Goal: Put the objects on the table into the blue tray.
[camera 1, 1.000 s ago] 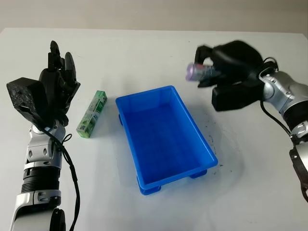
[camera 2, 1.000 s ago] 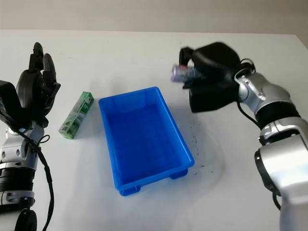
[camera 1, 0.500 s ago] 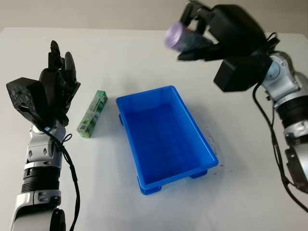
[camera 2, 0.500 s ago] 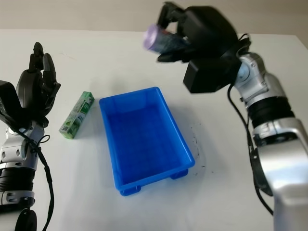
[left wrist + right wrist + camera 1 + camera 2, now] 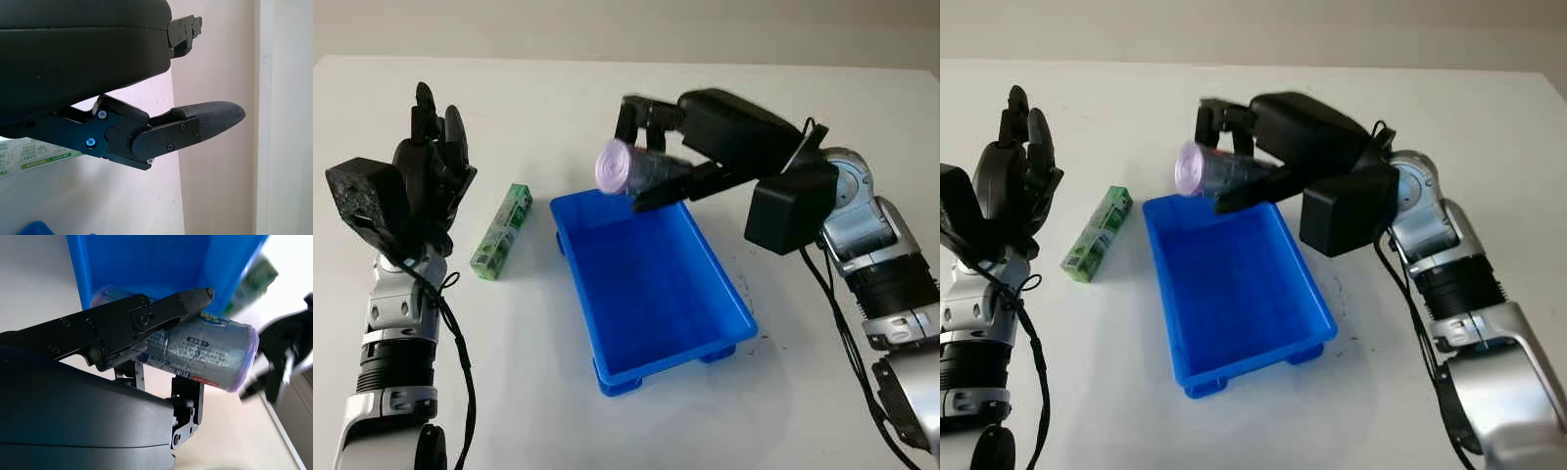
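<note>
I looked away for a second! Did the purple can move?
Yes. The right hand carried the purple can from beyond the blue tray's right side to above its far rim.

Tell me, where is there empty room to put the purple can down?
The whole inside of the blue tray is bare. The right hand holds the purple can above its far edge. It is tighter on the table left of the tray, where the green box lies beside the open left hand.

Silver ribbed forearms, loose black cables, each black robot hand (image 5: pixel 435 181) boxy, blue-screwed.
</note>
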Motion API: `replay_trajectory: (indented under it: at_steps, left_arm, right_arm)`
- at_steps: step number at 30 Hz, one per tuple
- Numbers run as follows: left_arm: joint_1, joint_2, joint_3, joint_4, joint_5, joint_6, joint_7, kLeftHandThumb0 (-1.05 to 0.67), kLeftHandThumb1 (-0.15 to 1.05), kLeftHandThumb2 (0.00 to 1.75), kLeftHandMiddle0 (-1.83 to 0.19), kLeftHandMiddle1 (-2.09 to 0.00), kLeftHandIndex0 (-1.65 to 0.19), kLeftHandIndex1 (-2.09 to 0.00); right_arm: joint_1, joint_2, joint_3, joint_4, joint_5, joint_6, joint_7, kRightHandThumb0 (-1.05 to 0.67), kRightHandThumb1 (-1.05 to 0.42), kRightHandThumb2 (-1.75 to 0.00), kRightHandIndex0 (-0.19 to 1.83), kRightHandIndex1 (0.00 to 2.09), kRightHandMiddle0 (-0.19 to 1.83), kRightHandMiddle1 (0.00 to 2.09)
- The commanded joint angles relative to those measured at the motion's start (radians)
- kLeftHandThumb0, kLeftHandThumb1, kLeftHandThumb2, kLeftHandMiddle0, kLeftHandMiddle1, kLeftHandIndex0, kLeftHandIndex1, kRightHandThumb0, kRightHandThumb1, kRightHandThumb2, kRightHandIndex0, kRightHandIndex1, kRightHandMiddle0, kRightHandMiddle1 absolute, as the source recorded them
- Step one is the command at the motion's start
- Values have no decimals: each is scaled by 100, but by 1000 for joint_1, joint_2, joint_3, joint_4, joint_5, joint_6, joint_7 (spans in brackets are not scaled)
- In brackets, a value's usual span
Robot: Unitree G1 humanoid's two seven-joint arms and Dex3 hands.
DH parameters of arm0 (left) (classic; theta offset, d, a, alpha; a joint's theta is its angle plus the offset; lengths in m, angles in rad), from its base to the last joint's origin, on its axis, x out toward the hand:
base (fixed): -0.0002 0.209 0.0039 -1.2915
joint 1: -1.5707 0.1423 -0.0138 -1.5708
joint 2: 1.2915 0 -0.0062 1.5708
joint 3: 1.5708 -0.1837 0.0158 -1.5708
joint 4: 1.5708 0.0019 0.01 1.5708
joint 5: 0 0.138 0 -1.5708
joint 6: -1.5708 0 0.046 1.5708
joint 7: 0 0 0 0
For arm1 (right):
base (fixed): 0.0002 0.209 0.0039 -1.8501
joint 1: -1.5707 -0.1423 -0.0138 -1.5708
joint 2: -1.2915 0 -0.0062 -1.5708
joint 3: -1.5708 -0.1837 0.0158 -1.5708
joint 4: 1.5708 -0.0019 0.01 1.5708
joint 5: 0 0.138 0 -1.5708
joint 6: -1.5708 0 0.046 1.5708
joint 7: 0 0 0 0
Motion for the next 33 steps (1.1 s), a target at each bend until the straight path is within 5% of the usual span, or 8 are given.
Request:
replay_trajectory:
  at_steps: [1,5,9,12,13,16,21,33]
  left_arm:
    - [0,4,2,-20,4,1,0,-81,105,68,19,0,19,0]
    - [0,3,2,-21,3,1,1,-81,105,68,19,0,19,0]
    - [0,2,1,-27,2,7,1,-81,105,68,19,0,19,0]
    - [0,2,-1,-28,5,8,2,-80,105,69,19,0,19,0]
    - [-1,1,-1,-28,4,8,2,-80,105,69,19,0,19,0]
    - [-5,-2,0,-23,2,7,5,-80,105,69,19,0,19,0]
    - [-6,-5,-3,-22,3,7,6,-79,105,68,19,0,19,0]
    - [-2,-6,-9,-27,9,7,3,-79,105,69,19,0,19,0]
  right_arm:
    - [12,-4,-2,-50,5,39,34,-40,-105,-19,117,209,91,209]
    - [12,-10,11,-53,5,82,129,-45,-105,-12,93,209,67,209]
    - [4,-12,7,-43,11,87,195,-54,-105,-8,29,190,16,191]
    - [-13,-26,16,-36,-4,49,236,-65,-105,-11,7,113,0,110]
    - [-18,-29,17,-35,-2,45,254,-69,-105,-12,5,71,1,70]
    - [-24,-33,12,-41,4,51,290,-73,-105,-16,-3,18,-4,18]
    - [-16,-24,-6,-50,0,48,272,-68,-105,-23,-18,2,-18,1]
    - [1,48,-131,73,31,14,-34,-83,-105,-46,-19,0,-19,0]
